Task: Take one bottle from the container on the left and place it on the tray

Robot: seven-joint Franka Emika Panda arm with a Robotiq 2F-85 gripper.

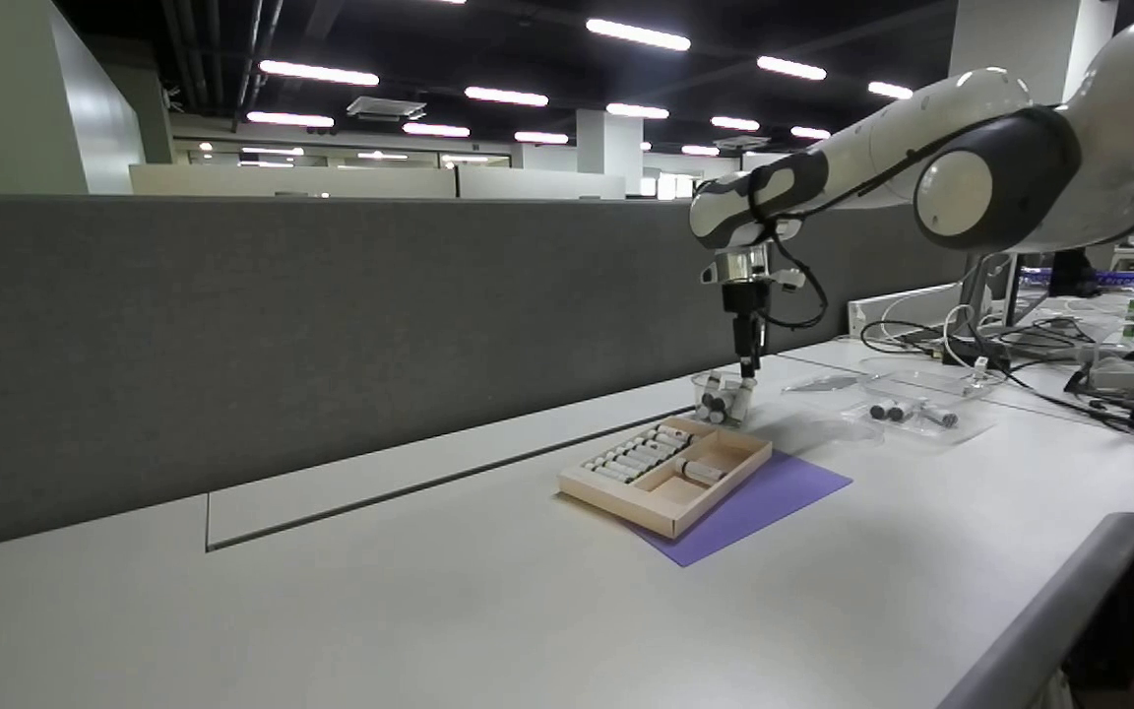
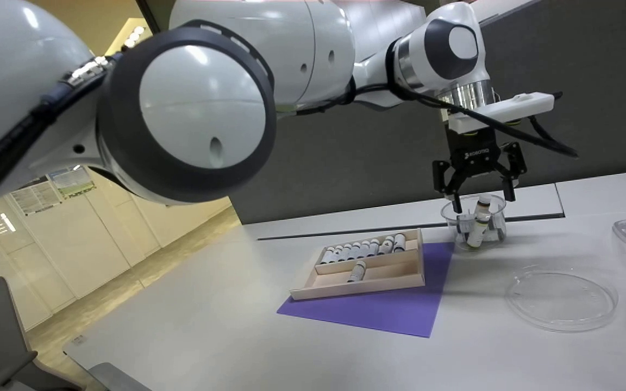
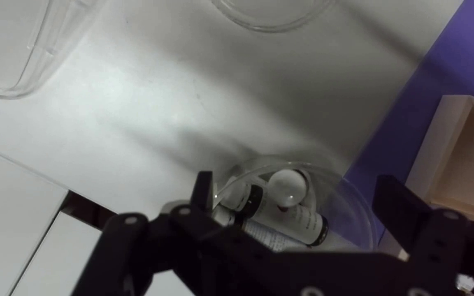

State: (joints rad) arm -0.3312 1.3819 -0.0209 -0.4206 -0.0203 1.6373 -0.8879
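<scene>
A pale wooden tray (image 1: 616, 502) (image 2: 367, 289) has a row of small white-labelled bottles (image 1: 638, 457) (image 2: 364, 249) in one compartment and a lone bottle (image 1: 700, 472) (image 2: 357, 271) in another. A clear round container (image 2: 501, 228) (image 3: 346, 209) stands beside it, holding several bottles. One bottle (image 2: 479, 231) leans up past the rim; its round white cap (image 3: 287, 188) shows in the wrist view. My gripper (image 1: 748, 369) (image 2: 483, 203) (image 3: 294, 181) is wide open and empty, pointing down at this container's rim, fingers either side of that cap. No separate plain flat tray shows.
A purple mat (image 1: 764, 500) (image 2: 400, 315) lies under the wooden tray. A clear round lid (image 2: 563, 301) lies near the container. A clear box (image 1: 912, 418) with several bottles lies farther off. A grey partition (image 1: 331, 345) borders the table; cables (image 1: 1030, 369) lie near the arm base.
</scene>
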